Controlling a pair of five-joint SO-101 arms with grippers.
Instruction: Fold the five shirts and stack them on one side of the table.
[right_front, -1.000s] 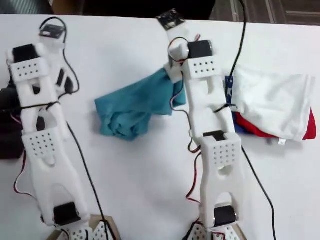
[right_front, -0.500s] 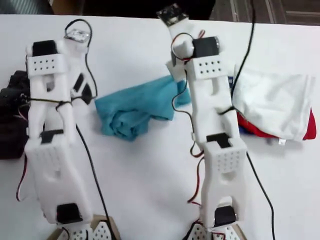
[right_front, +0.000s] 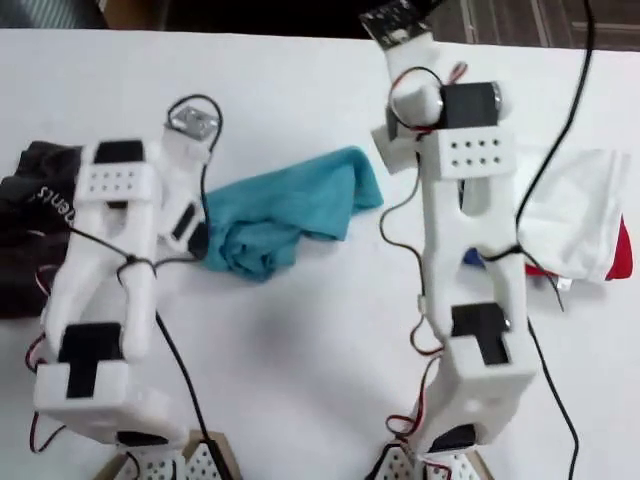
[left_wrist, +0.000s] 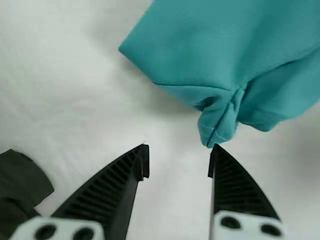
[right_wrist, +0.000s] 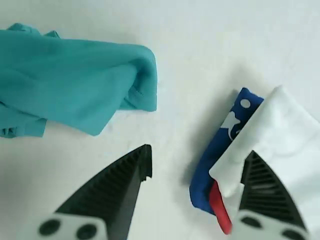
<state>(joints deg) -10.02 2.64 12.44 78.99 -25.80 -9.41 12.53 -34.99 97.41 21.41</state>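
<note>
Black shirt (right_front: 25, 250) — white lettering (right_front: 57, 200), apparently sideways — near crumpled teal shirt (right_front: 285, 205).

Soft matt teal cloth shirt (right_front: 285, 210), smooth white table (right_front: 300, 340).

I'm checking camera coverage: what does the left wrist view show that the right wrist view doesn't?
Left wrist only: a corner of the black cloth garment and the open left end effector. Right wrist only: the white cloth shirt lying over a blue cloth shirt and a red cloth shirt, plus the open right end effector. Both: the crumpled teal cloth shirt on the white table.
</note>
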